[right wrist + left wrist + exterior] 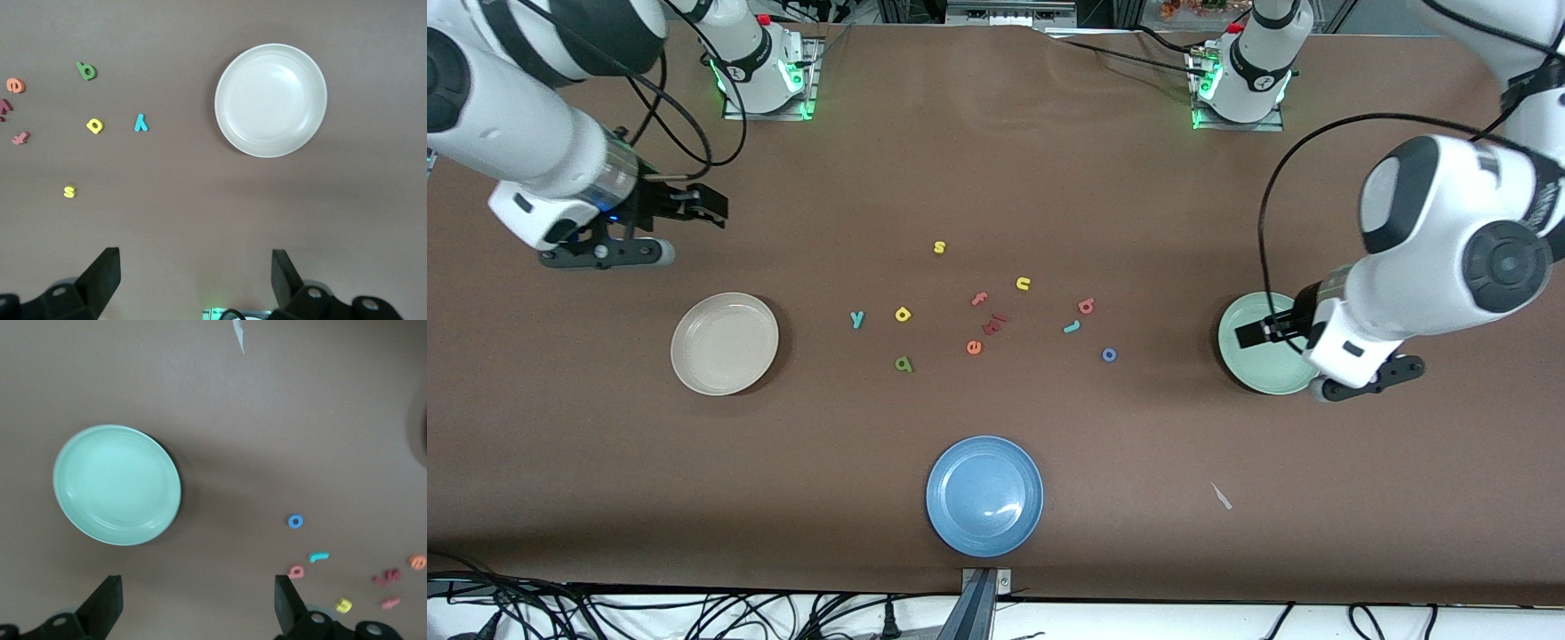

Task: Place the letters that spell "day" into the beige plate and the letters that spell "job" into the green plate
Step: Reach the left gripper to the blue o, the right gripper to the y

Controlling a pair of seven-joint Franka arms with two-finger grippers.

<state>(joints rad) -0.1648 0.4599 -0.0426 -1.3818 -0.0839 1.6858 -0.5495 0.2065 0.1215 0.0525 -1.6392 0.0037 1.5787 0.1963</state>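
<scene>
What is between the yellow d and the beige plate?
Only the teal y lies between the yellow d and the beige plate. It belongs in that plate too. The rest of the way is bare table.

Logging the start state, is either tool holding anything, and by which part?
Nothing is held: the left tool and the right tool both hang open and empty.

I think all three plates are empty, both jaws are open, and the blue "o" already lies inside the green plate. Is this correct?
Not quite. The blue "o" is not in the green plate; it lies on the bare table, apart from the plate, toward the middle of the table. The left wrist view shows the gap clearly. The rest stands: all three plates are empty and both jaws are open.
</scene>
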